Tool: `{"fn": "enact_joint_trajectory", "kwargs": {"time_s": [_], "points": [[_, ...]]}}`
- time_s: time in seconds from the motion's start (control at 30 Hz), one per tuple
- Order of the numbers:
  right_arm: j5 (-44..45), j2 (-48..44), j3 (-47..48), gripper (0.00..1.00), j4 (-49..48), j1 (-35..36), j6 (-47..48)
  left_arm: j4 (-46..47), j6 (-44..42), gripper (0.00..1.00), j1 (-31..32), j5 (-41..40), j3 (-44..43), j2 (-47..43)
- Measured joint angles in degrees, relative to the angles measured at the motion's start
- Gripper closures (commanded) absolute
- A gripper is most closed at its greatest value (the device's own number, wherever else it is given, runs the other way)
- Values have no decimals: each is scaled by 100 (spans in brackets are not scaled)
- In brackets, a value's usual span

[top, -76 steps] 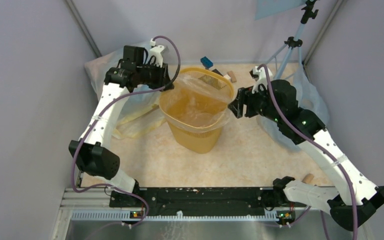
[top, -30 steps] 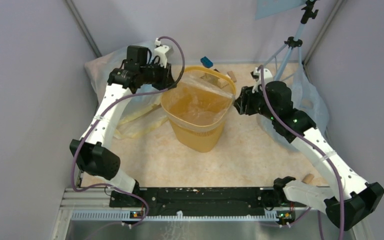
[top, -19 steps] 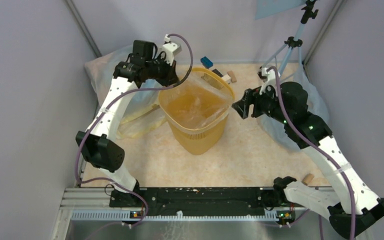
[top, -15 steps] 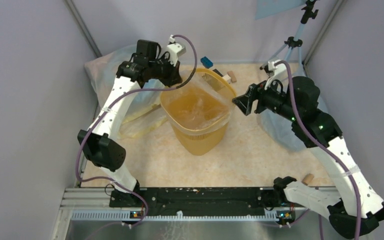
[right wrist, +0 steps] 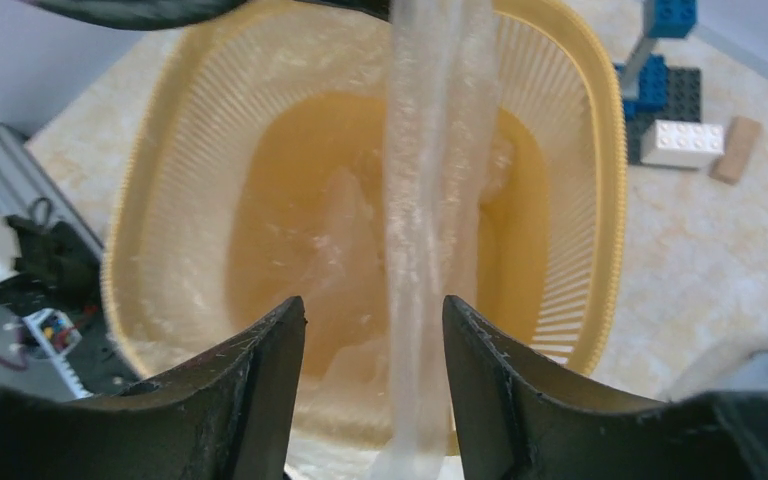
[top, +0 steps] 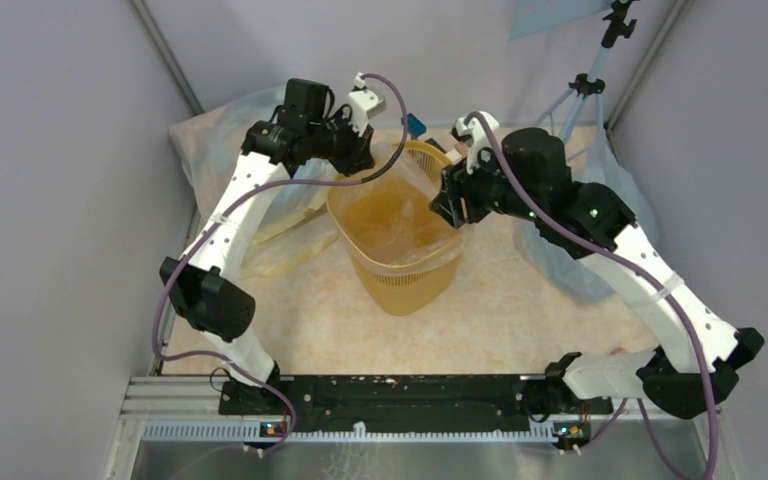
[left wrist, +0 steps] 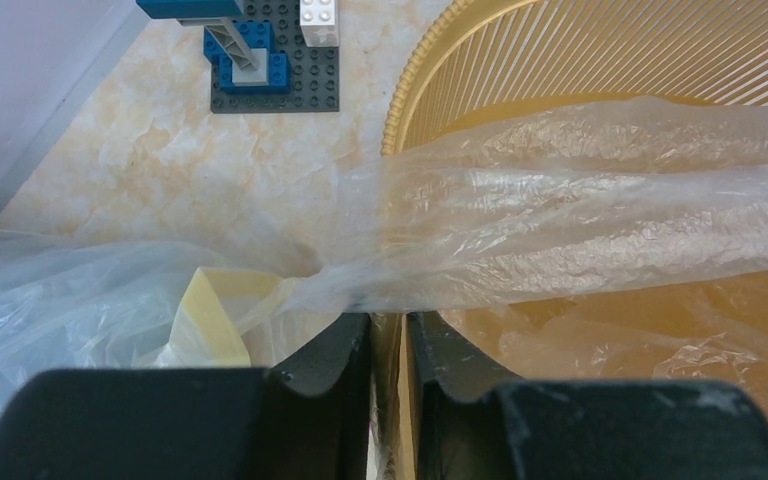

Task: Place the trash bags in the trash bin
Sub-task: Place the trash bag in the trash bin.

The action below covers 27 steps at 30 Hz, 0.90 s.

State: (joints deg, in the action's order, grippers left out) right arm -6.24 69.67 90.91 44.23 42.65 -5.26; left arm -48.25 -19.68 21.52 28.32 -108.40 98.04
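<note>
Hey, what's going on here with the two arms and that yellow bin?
The robot is lining the yellow trash bin with a clear trash bag. The left gripper pinches the film at the bin's rim, stretching a band of it across the opening. The right gripper is at the opposite rim, jaws open with that band running between them. Much of the bag lies inside.

bag [left wrist: 580,230]: clear wrinkled film, mostly down inside bin; one edge stretched taut as a strip across the opening, left to right
bin [top: 401,288]: yellow, upright, centre
</note>
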Motion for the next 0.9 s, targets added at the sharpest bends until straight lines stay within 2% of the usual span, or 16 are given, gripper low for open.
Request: {"fn": "enact_joint_trajectory", "kwargs": {"time_s": [0.2, 0.27, 0.3, 0.33, 0.43, 0.57, 0.67, 0.9], "points": [[564, 450, 109, 50, 251, 37, 181, 4, -2, 73, 17, -26, -2, 0], [654, 540, 111, 59, 258, 37, 227, 9, 0, 73, 28, -26, -2, 0], [686, 584, 127, 60, 260, 37, 249, 15, 2, 73, 31, -24, -2, 0], [710, 636, 162, 58, 260, 37, 264, 26, 2, 73, 35, -24, 0, 0], [728, 769, 282, 42, 210, 37, 282, 87, 2, 73, 48, -26, 35, -2], [721, 940, 428, 40, 76, 37, 321, 160, 0, 79, 66, -26, 85, -2], [717, 1126, 590, 43, -31, 37, 321, 175, 0, 83, 66, -24, 96, -2], [498, 1617, 824, 60, -492, -22, 256, 243, -7, 90, 66, 39, 149, -4]]}}
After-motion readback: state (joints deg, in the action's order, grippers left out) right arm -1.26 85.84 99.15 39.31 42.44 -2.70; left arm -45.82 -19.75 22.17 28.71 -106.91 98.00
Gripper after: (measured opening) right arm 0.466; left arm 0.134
